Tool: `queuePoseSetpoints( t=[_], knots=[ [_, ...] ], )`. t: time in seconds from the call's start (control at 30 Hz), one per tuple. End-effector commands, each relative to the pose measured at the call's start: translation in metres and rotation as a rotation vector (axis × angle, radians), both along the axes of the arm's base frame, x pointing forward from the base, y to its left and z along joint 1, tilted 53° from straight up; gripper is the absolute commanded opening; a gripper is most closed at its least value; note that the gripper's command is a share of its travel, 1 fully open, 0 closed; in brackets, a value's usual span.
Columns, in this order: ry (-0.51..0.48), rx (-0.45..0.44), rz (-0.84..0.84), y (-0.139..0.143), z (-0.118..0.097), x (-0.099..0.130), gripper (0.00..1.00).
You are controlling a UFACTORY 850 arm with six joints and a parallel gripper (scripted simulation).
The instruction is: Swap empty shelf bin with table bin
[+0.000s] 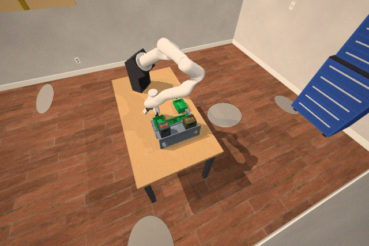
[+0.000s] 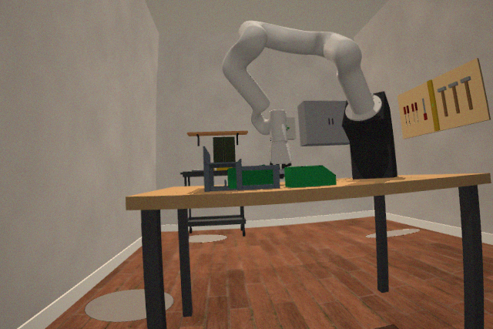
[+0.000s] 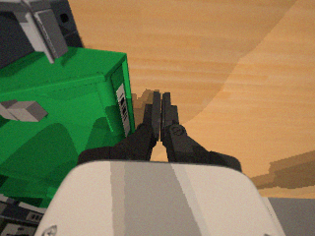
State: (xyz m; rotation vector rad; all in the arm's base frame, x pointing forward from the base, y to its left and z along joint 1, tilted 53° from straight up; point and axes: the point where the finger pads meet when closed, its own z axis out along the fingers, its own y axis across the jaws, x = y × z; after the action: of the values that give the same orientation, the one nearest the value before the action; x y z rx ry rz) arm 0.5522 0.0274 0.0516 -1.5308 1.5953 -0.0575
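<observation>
Judging by its thin green walls, the shelf bin (image 3: 59, 93) should be light, stiff and slick; a wall edge is the likeliest hold. It sits in the grey shelf (image 1: 179, 137), just left of the hand (image 3: 160, 105), whose fingers are pressed together on nothing. Three bins sit shelved; a fourth bin (image 1: 180, 105) stands on the desk (image 1: 166, 171).
</observation>
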Motion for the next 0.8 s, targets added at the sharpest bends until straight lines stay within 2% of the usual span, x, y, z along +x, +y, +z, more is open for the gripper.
queuePoseSetpoints(
  t=[0.0,0.77],
  knots=[
    [0.000,0.000,-0.001,-0.0003,0.0002,0.0000,0.00],
    [0.000,0.000,-0.001,-0.0030,0.0063,0.0081,0.00]
  ],
)
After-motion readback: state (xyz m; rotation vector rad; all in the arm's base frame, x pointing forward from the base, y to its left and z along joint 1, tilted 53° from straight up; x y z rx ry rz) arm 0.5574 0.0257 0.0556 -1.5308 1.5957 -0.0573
